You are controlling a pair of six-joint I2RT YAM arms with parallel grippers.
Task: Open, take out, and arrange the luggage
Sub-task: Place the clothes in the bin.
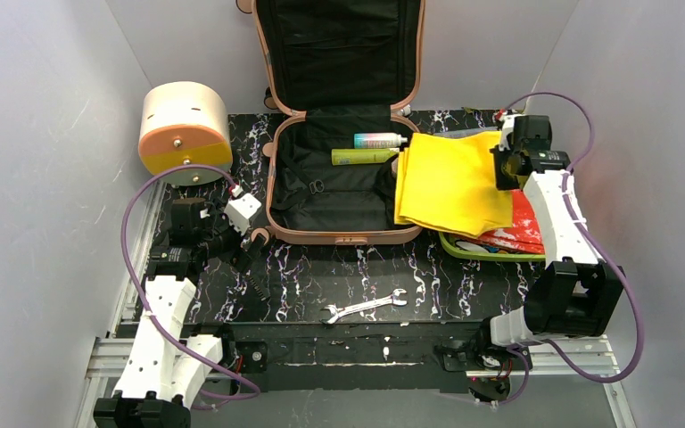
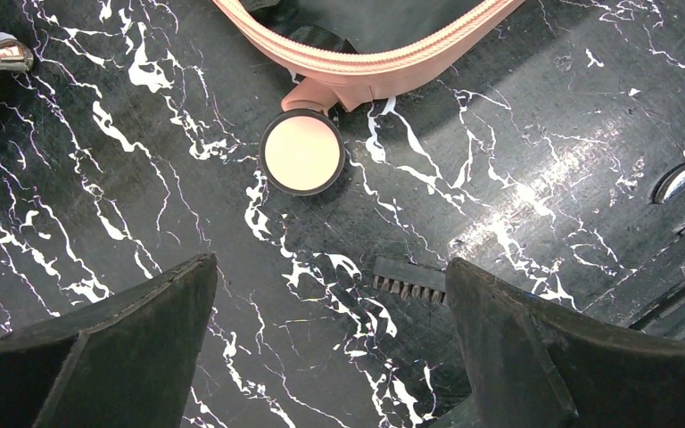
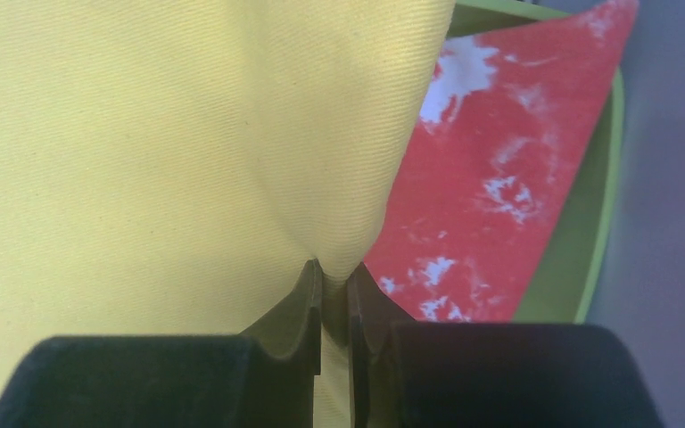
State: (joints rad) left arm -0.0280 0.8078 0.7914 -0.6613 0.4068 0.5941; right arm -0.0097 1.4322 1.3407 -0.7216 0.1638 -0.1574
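Taking-out is judged to be the step in hand. The right gripper (image 3: 334,272) is pinched narrow on a fold of the yellow cloth (image 1: 450,183), which drapes from the right rim of the luggage (image 1: 339,236) over the green tray (image 1: 482,255) and the red cloth (image 1: 528,227) in it. The left gripper (image 2: 330,267) hangs wide and empty over the table beside the case's near-left wheel (image 2: 303,153). The next move calls for carrying the cloth clear of the rim and laying it flat before release, then fetching the green bottle (image 1: 364,157) and the pale blue bottle (image 1: 379,140) from inside. The luggage sits far centre, salmon-pink, with its lid upright against the far wall and its black lining exposed.
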